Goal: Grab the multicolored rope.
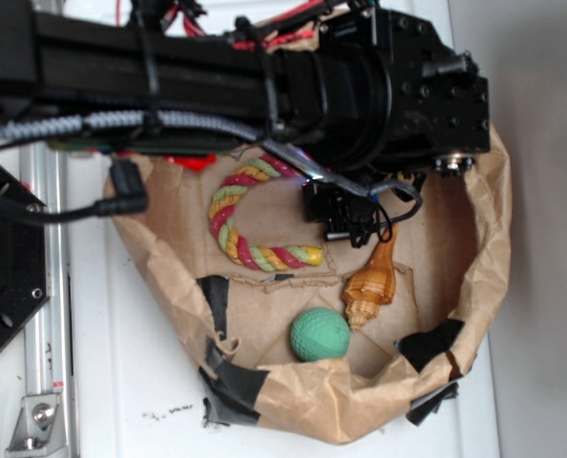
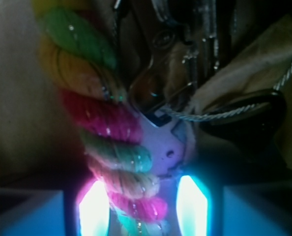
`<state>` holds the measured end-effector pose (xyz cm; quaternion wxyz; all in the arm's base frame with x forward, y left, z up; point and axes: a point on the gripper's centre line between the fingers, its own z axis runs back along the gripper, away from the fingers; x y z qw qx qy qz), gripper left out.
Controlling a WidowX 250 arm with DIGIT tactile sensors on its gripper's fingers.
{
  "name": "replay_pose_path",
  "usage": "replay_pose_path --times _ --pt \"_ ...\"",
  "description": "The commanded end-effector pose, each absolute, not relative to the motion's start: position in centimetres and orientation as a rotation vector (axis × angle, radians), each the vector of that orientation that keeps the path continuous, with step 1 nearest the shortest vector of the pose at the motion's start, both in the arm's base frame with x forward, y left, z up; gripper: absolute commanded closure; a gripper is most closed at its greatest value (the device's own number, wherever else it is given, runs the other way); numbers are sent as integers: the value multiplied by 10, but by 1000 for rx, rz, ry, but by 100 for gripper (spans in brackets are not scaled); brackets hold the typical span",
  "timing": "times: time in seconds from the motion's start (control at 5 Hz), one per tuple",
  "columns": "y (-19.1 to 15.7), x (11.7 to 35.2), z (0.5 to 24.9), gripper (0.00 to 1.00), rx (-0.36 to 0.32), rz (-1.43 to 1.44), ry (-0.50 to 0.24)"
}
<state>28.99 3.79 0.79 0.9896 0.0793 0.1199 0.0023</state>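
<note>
Gripper (image 2: pixel 142 204) at the multicolored rope (image 2: pixel 109 147), inside a brown paper bag (image 1: pixel 360 410).
Between the glowing fingers (image 2: pixel 93 206) runs the thick twist of pink-red, yellow and green strands; whether they clamp it I cannot tell. Beyond, it curves in a C on the bag floor, near a shell (image 1: pixel 371 286) and green ball (image 1: pixel 320 334).

- Setting: robot test bench or lab.
- Evidence: white worktop (image 1: pixel 121 382) with bolted metal rail (image 1: pixel 45 315); exposed cables (image 1: pixel 64 124) along the black arm (image 1: pixel 264 76); improvised paper bin (image 1: pixel 489 219) patched with black tape (image 1: pixel 231 382).
</note>
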Motion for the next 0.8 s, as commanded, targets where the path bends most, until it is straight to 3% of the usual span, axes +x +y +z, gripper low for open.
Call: replay_pose_path --times 0.0,0.2,0.6 --pt "38 276 1 100 195 37 299" --pt "40 273 32 100 149 85 242" --pt "24 236 128 100 3 257 22"
